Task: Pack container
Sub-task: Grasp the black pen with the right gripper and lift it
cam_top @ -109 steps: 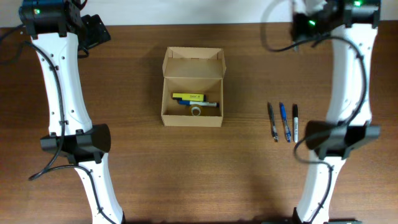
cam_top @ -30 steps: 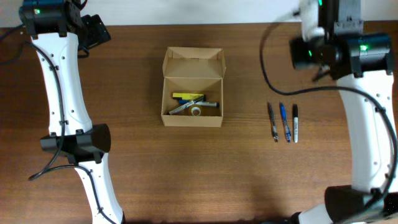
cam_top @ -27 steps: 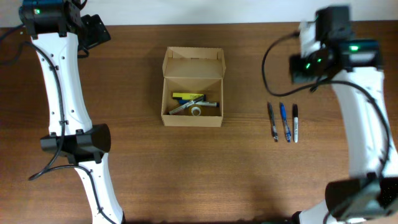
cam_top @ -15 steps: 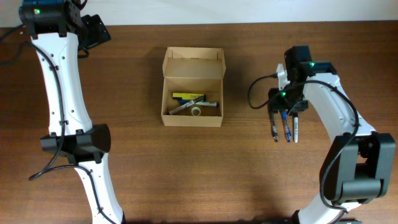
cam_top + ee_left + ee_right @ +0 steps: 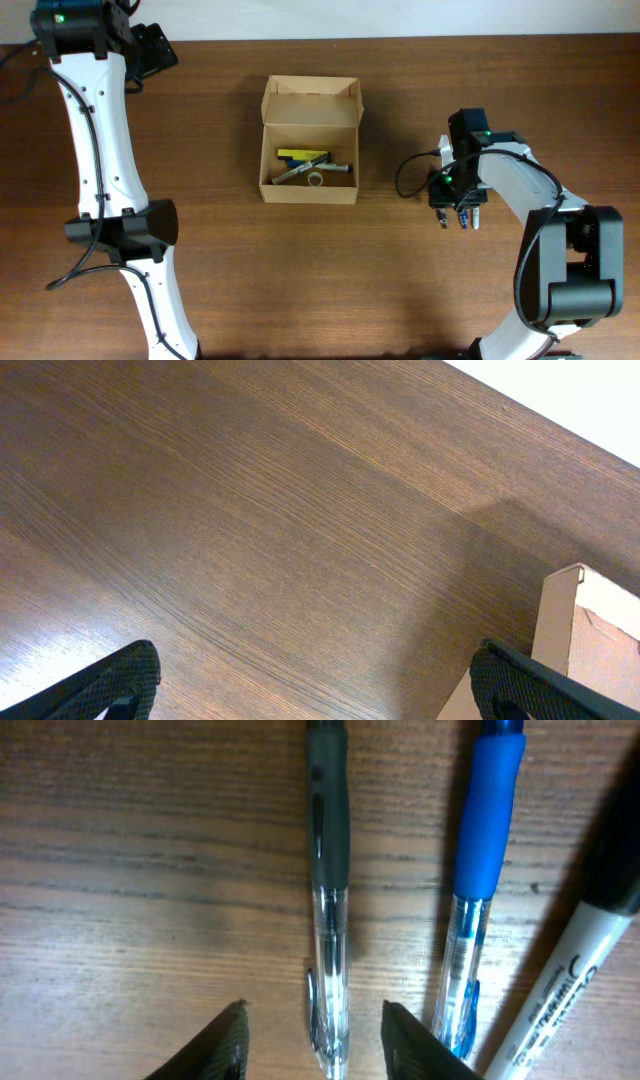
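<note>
My right pincer [image 5: 313, 1020] has swung in from the back edge and come down low. Its fingers [image 5: 215, 1045] now straddle the grey-grip pen [image 5: 328, 870] without touching it. A slim grey pen [image 5: 298, 171] has appeared, slanted, inside the container [image 5: 308, 194].

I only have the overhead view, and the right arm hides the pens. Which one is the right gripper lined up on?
Observer: The right gripper is open astride the grey-grip pen, a finger on each side, not touching it.
Operator: What's beside that pen?
Observer: A blue-grip pen, then a black marker lying at an angle to it.
Operator: And the left gripper?
Observer: The left gripper is open above the table, with the container corner at the edge of its view.
</note>
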